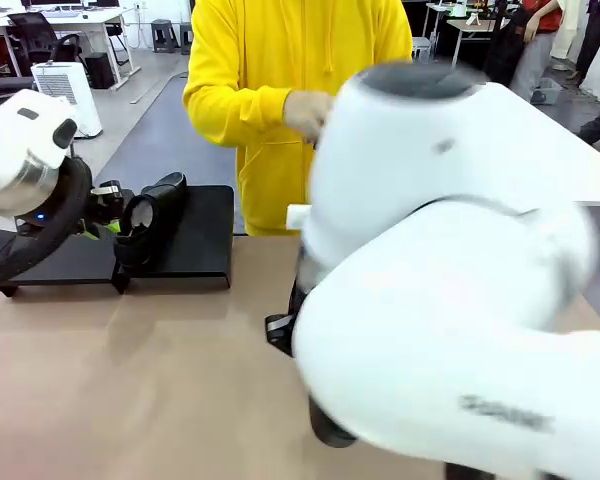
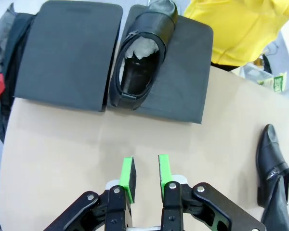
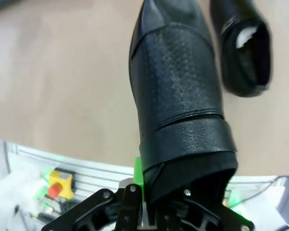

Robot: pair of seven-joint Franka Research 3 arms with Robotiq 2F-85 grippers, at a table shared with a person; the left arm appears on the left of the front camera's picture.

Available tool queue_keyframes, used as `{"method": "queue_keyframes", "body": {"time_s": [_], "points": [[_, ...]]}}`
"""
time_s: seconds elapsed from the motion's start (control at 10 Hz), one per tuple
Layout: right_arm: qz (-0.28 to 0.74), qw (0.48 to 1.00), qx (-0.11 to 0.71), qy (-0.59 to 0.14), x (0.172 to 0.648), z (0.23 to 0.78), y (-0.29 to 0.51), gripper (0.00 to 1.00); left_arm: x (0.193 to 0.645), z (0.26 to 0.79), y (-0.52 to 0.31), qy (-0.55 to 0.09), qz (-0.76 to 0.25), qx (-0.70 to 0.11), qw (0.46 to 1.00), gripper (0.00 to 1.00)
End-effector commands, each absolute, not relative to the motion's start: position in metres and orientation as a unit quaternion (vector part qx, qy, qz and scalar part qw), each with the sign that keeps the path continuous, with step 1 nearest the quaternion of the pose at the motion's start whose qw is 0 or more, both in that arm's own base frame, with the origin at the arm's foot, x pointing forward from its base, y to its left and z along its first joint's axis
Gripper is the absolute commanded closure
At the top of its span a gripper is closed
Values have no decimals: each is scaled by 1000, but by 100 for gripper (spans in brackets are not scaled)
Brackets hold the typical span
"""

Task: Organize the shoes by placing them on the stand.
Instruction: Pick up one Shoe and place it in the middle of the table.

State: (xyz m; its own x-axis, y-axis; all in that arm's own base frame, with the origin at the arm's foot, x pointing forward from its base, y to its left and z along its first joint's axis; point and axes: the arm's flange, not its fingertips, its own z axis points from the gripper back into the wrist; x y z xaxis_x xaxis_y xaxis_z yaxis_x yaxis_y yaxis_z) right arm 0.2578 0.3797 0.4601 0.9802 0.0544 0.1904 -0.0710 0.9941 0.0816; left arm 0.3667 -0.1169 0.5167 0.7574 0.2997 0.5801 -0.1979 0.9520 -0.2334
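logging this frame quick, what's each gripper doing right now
left gripper: partly open, empty
right gripper: shut on a shoe

My left arm [image 1: 20, 150] reaches in from the side. The left gripper [image 2: 144, 166] points downward, green pads [image 2: 128, 175] slightly apart, nothing between them. My right arm [image 1: 450, 300] sits blurred near the camera, the right gripper [image 3: 154, 190] clamped on a shoe [image 3: 178, 96].

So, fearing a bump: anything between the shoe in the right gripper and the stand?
Nothing visible on the table between the held shoe and the stand. On it sits one shoe, left gripper hovering near; the right end is bare.
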Motion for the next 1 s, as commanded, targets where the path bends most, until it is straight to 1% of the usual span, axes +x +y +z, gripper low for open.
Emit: {"method": "queue_keyframes", "body": {"time_s": [0.0, 0.2, 0.3, 0.5, 0.6, 0.7, 0.8, 0.9], "points": [[-10, 995, -24, -93, 292, 427, 423, 100, 385, 508, -130, -304, 115, -80, 942, 70], [-30, 995, -50, -86, 309, 391, 441, 100, 385, 508, -130, -304, 115, -80, 942, 70], [-16, 997, -28, -69, 316, 382, 446, 100, 385, 508, -130, -304, 115, -80, 942, 70], [-17, 999, -16, -37, 328, 366, 449, 100, 385, 508, -130, -304, 115, -80, 942, 70], [-26, 999, -23, -21, 332, 355, 448, 100, 385, 508, -130, -304, 115, -80, 942, 70], [-34, 999, -26, -19, 335, 348, 447, 98, 385, 508, -130, -304, 115, -80, 942, 70], [-27, 999, -24, -17, 336, 345, 448, 89, 385, 508, -130, -304, 115, -80, 942, 70], [-16, 999, -23, -14, 336, 344, 449, 72, 385, 508, -130, -304, 115, -80, 942, 70]]}}
